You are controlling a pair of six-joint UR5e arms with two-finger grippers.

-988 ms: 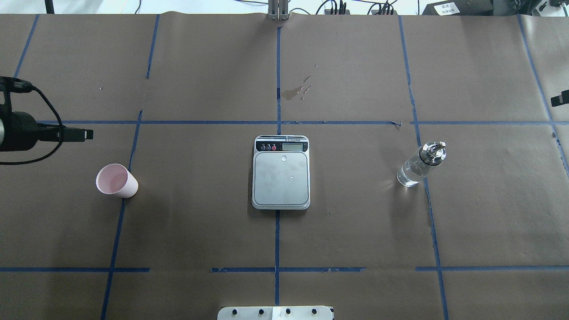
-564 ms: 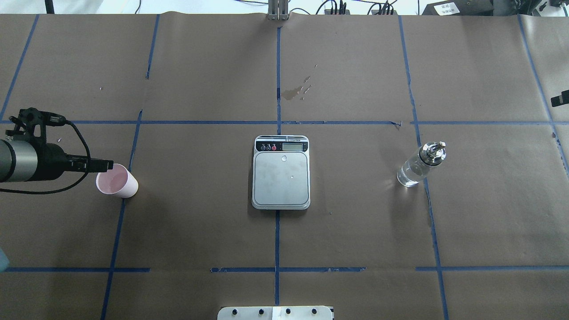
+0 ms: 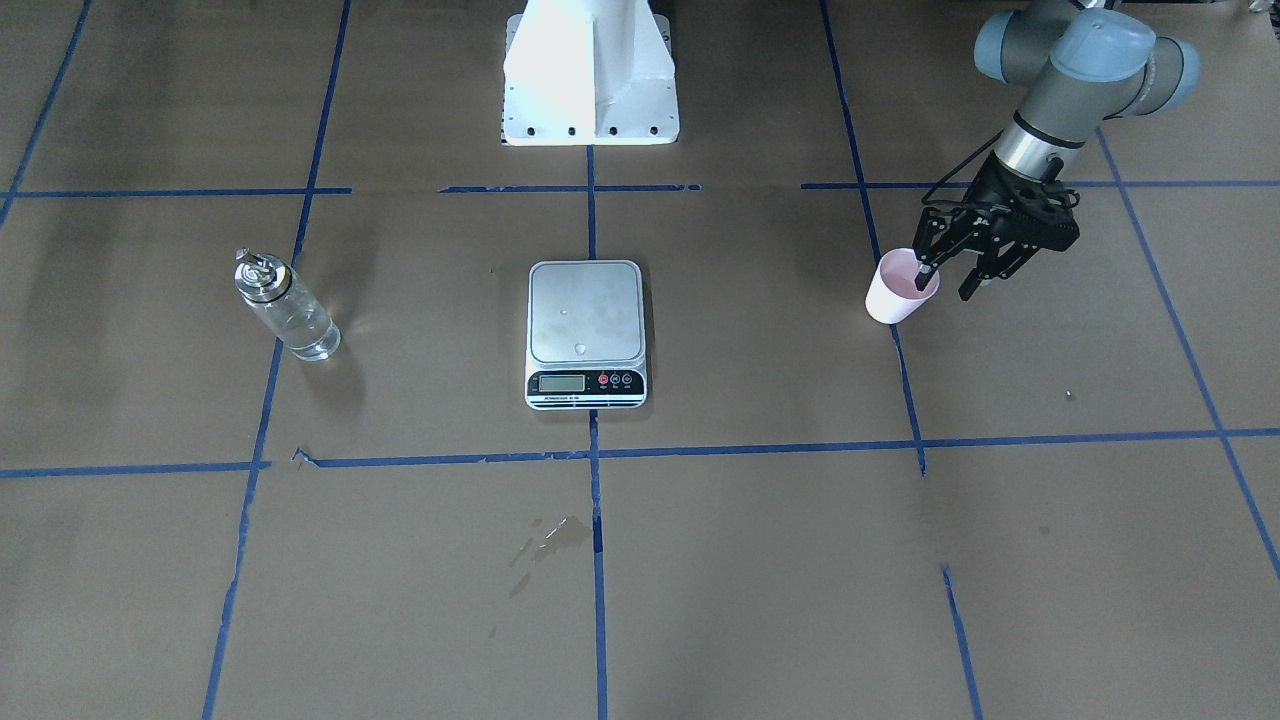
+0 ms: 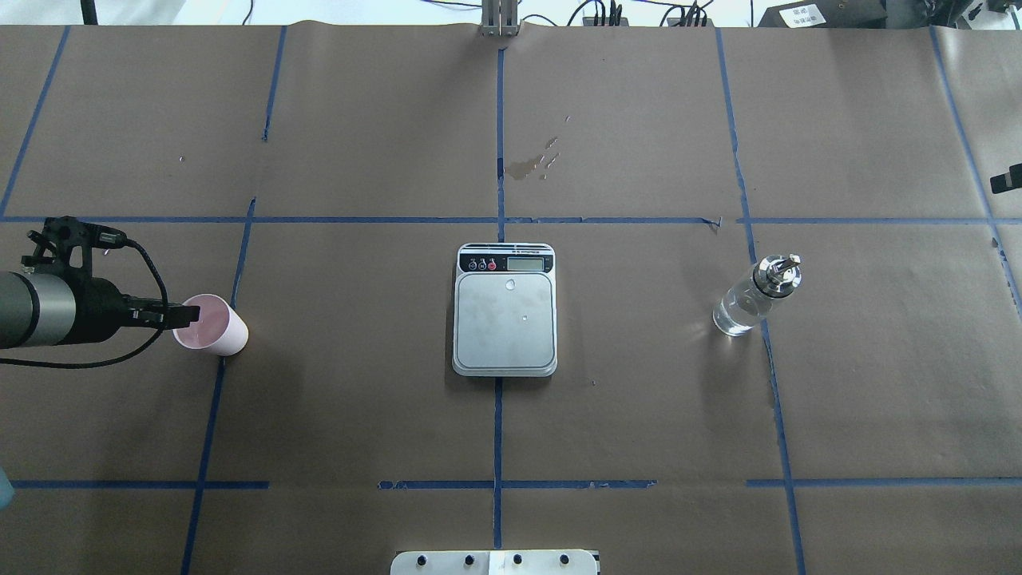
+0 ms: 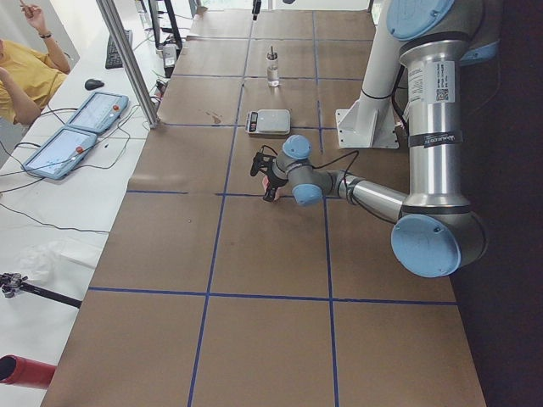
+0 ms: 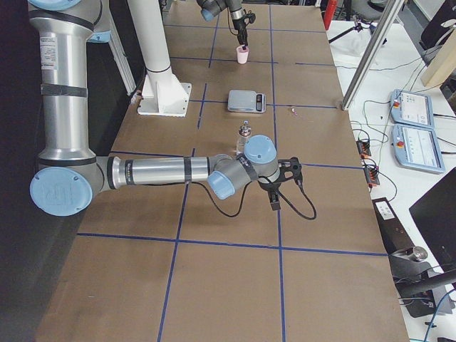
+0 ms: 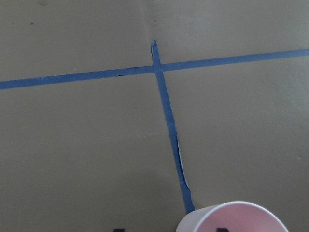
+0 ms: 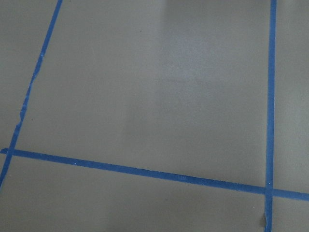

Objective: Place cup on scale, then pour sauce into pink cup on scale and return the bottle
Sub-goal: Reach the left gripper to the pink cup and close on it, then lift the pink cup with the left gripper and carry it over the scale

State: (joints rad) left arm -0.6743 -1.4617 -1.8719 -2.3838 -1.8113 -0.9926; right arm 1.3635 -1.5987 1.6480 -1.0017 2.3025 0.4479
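The pink cup (image 4: 215, 327) stands upright on the table at the left, also seen in the front view as the cup (image 3: 898, 296). My left gripper (image 3: 946, 282) is open and straddles the cup's rim, one finger (image 3: 925, 273) dipping inside and the other outside. The left wrist view shows only the cup's rim (image 7: 231, 217) at its bottom edge. The scale (image 4: 505, 315) lies bare at the centre. The glass bottle (image 4: 750, 299) with clear sauce stands upright at the right. My right gripper (image 6: 276, 201) hovers beyond the bottle, over bare table; it is open.
Brown paper with blue tape lines covers the table (image 4: 639, 415). A small wet stain (image 4: 527, 166) marks the paper beyond the scale. The robot's white base (image 3: 590, 75) stands on the near side of the scale. A person sits at the table's far side (image 5: 21, 76) beside two tablets.
My left gripper has swung in from the upper left and dropped onto the cup's rim. The cup, scale and bottle have not moved.
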